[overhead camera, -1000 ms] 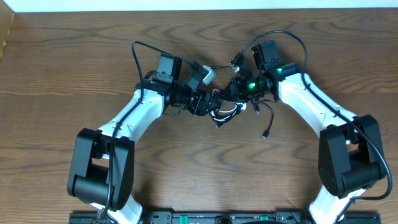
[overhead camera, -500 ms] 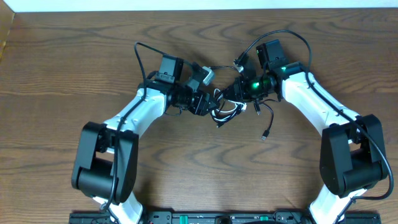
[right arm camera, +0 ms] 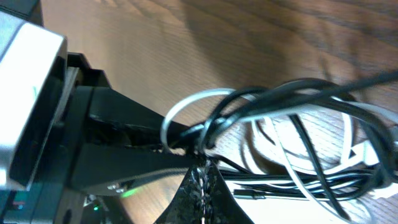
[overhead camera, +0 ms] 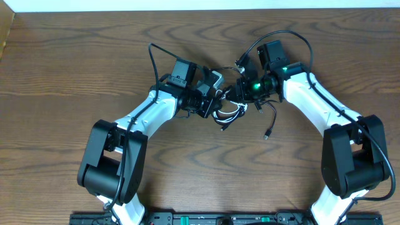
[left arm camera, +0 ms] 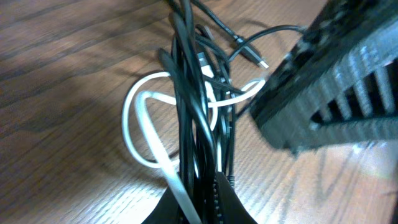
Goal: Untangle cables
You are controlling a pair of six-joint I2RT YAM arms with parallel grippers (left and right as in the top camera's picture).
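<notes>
We judge the task barely begun. At the middle of the table (overhead camera: pixel 75 56), the cables (overhead camera: pixel 229 114) lie in one knot, black cable (left arm camera: pixel 186 93) looped through white cable (left arm camera: pixel 127 118), not yet parted. The left gripper (left arm camera: pixel 200 190), from the left, and the right gripper (right arm camera: pixel 202 177), from the right, are each clamped tight on that knot.

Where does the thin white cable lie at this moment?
In the overhead view, the thin white cable lies tangled with the thin black cable, between the left gripper and the right gripper.
</notes>
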